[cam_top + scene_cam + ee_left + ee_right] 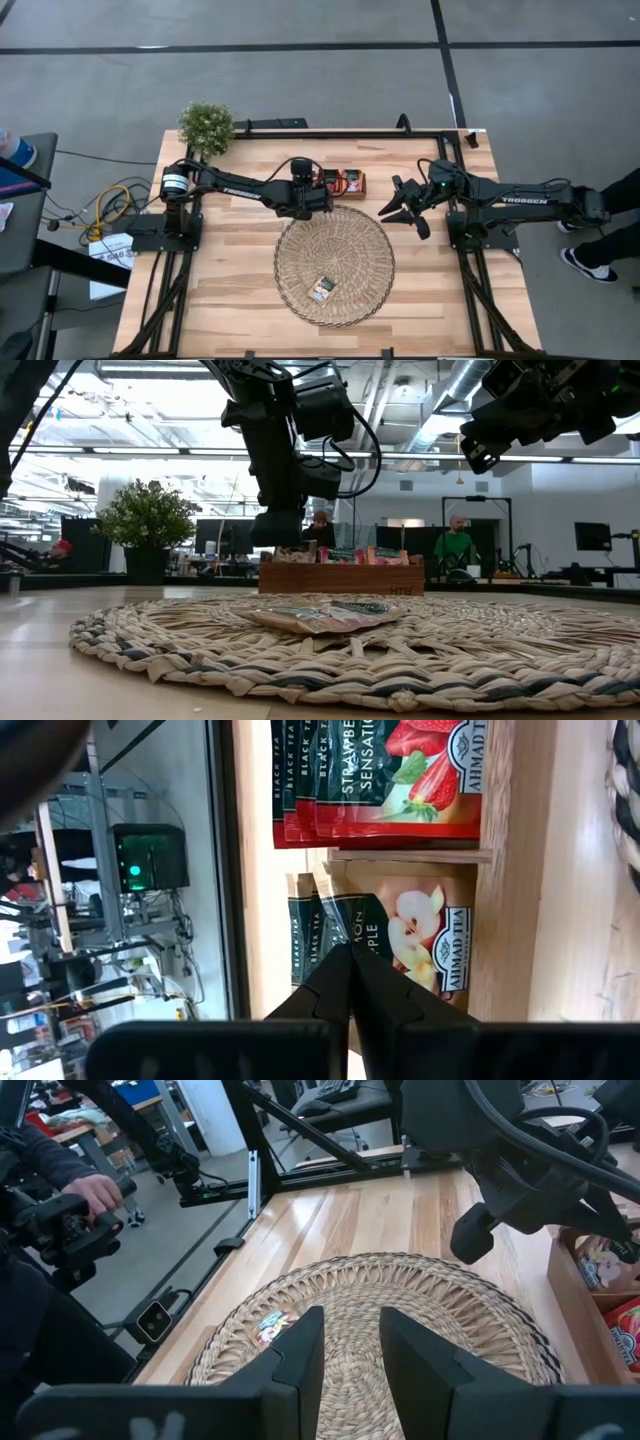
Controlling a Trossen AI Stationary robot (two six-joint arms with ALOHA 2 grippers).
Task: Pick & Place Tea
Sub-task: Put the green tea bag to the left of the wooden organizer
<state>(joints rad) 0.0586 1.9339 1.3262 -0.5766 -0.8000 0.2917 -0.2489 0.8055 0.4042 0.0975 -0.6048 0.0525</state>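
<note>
The small wooden tray (345,183) stands at the far edge of the round wicker mat (335,265) and holds upright tea sachets. Red strawberry sachets (400,780) fill one compartment, and pale apple sachets (420,935) fill the one beside it. My left gripper (350,970) reaches down into the apple compartment and is shut on one sachet; it also shows in the low view (277,532). One sachet (322,290) lies flat on the near part of the mat. My right gripper (405,208) hangs open and empty above the mat's far right edge. My left gripper pinches the top edge (338,925) of one pale apple sachet with a dark band between its two fingers. The fingers come from above and point down. The sachet stands upright in its compartment among the other sachets.
A potted plant (207,127) stands at the table's far left corner. A black frame (300,133) runs along the table's edges. People and desks show in the room beyond the table. Bare wood lies left and right of the mat.
</note>
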